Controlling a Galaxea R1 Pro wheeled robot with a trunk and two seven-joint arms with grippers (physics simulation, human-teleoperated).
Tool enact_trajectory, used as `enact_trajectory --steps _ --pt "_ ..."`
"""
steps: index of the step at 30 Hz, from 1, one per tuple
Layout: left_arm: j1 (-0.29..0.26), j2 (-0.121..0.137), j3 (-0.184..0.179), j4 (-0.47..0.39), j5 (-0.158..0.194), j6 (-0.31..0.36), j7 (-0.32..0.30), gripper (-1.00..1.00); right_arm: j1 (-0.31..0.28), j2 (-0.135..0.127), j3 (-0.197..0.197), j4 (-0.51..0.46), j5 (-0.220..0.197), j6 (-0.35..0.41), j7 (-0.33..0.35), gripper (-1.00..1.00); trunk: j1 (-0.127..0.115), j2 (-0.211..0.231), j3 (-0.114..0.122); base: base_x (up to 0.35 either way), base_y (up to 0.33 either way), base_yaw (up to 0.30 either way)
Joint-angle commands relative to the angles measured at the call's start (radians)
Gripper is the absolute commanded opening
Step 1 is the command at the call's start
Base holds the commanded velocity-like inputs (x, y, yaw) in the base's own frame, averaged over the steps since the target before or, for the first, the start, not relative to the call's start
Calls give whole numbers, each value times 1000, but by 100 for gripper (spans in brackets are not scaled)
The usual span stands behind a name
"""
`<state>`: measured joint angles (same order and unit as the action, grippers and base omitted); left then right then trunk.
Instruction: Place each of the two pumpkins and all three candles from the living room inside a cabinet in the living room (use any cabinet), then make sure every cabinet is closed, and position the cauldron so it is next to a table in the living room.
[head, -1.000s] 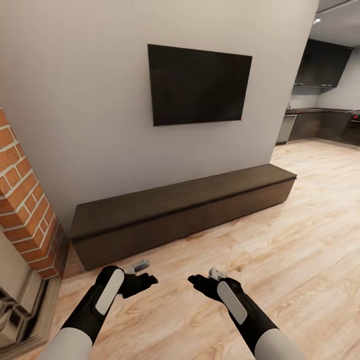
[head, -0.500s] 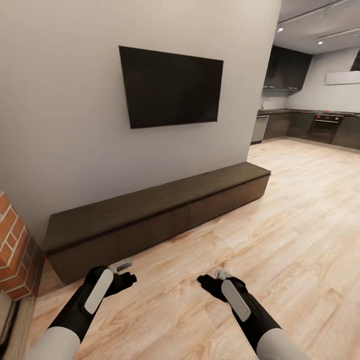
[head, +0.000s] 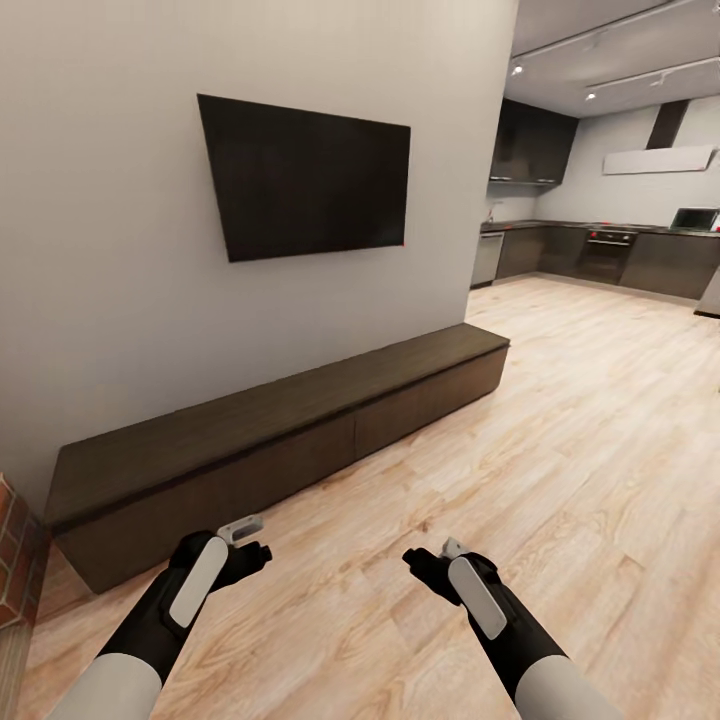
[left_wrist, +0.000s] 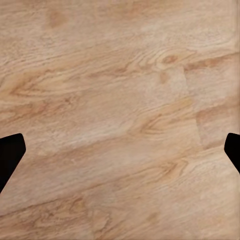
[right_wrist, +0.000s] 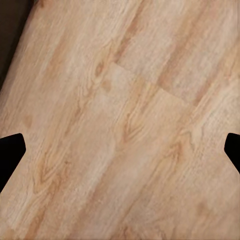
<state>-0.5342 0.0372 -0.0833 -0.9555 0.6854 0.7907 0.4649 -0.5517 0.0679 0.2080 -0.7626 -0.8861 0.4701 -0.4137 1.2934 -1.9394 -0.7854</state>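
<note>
The long low dark brown cabinet runs along the grey wall under the television, with all its drawer fronts shut. My left gripper hangs low over the floor a little in front of the cabinet's left end. Off to its right, my right gripper is held at the same height. In both wrist views the black fingertips sit far apart at the frame edges, so both grippers are open with bare wood floor between the fingers. The pumpkins, candles and cauldron are out of view.
A black television hangs on the grey wall. A brick fireplace corner stands at the far left. Wood floor stretches right toward a dark kitchen with counters and an oven.
The camera has swung right: the cabinet, television and brick fireplace slid left in the picture and more of the kitchen came into sight. Both arms keep their pose, grippers still open.
</note>
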Motion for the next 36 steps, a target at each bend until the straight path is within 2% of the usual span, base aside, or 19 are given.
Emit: enact_trajectory --steps 1,15,36 --pt "-1 1 -4 -1 11 1 10 100 -1 0 2 -2 -9 0 -9 100 0 0 -1 0 0 -18" --pt "0 -5 -6 -3 13 1 5 100 -1 0 2 -2 -11 -4 0 100 0 0 -1 0 0 -10" --pt "0 -6 -7 -5 14 1 3 100 -1 0 0 -1 -14 0 0 100 0 0 10 0 0 -255"
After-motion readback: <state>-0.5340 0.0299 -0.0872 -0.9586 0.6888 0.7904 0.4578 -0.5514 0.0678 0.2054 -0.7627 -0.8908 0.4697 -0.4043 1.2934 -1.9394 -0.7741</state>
